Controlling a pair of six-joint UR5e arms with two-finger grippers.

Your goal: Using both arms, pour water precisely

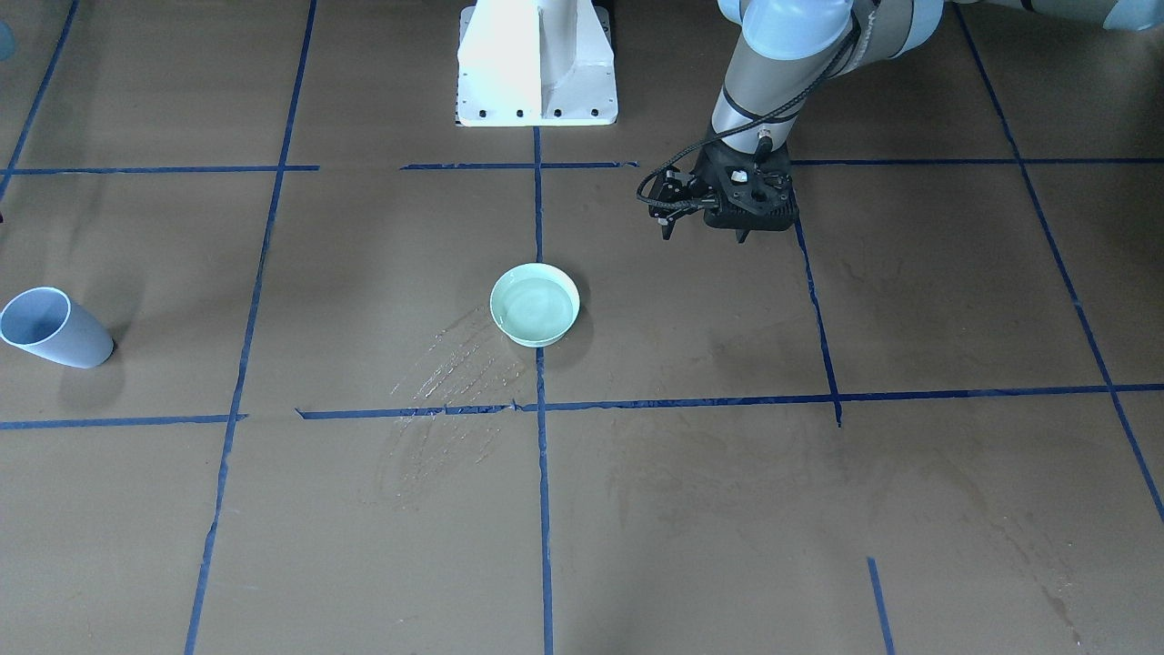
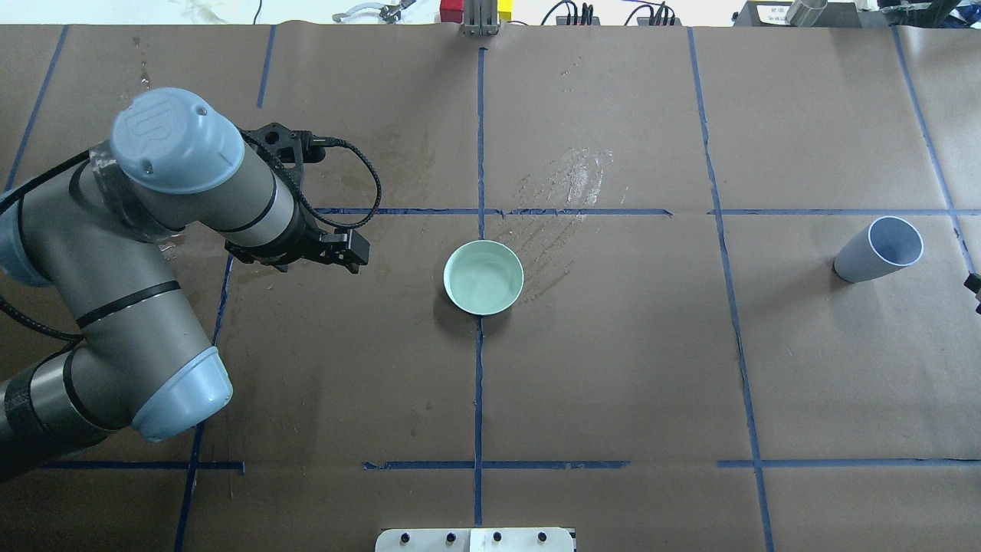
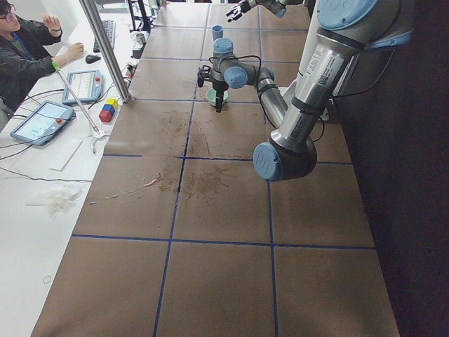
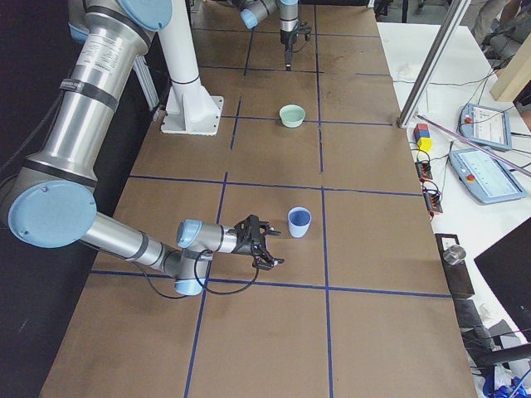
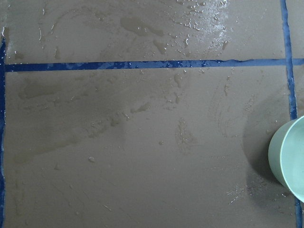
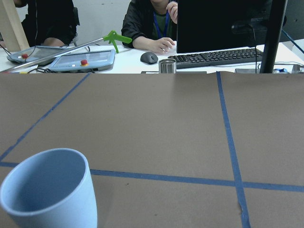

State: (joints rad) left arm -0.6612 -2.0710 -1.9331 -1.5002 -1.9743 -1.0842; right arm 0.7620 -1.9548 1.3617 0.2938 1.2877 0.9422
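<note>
A pale green bowl [image 1: 535, 305] [image 2: 483, 277] stands at the table's middle, and the water [image 1: 536, 300] in it shows as a faint glossy surface. My left gripper [image 1: 705, 236] hangs open and empty above the paper, beside the bowl on the robot's left; its wrist view catches only the bowl's rim [image 5: 289, 161]. A light blue cup [image 2: 877, 251] [image 1: 55, 327] [image 4: 299, 222] stands upright far to the robot's right; I see no liquid in it. My right gripper [image 4: 264, 249] hovers low just short of the cup [image 6: 47, 190]; it is open.
Wet streaks [image 2: 567, 184] [image 1: 455, 364] mark the brown paper beyond the bowl. The white pedestal [image 1: 536, 64] is bolted at the robot's edge. People sit at a side desk with a keyboard [image 6: 218, 56], tablets [image 4: 485, 174] and small coloured blocks [image 3: 107, 110].
</note>
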